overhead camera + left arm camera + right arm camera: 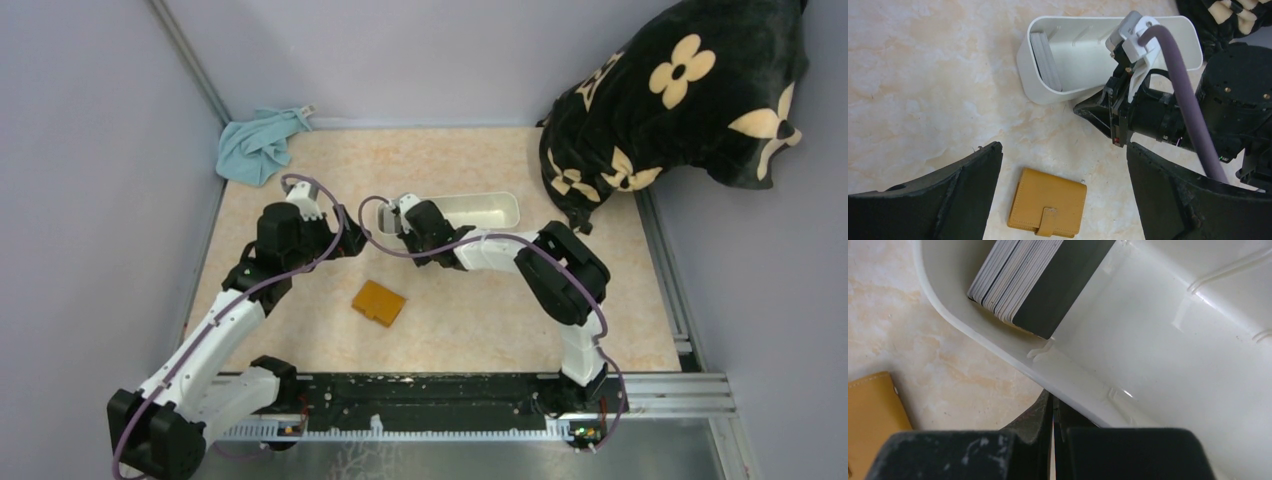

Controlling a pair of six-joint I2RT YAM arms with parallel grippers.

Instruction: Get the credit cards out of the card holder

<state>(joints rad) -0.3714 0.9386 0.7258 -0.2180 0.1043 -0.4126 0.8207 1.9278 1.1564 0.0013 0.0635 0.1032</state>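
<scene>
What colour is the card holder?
The card holder is orange-brown; left wrist view shows it best.

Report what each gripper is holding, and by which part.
Nothing is held. The left gripper stands open above the card holder, apart from it. The right gripper is shut on nothing, its tips by the white tray.

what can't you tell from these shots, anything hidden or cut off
- Card holder contents: closed in the left wrist view, so any cards inside are hidden.
- Cards in the white tray: right wrist view's top edge crops the stack; only edges and one dark face show, count unclear.
- Right tool tips: in the top view, hidden by its own wrist.
</scene>
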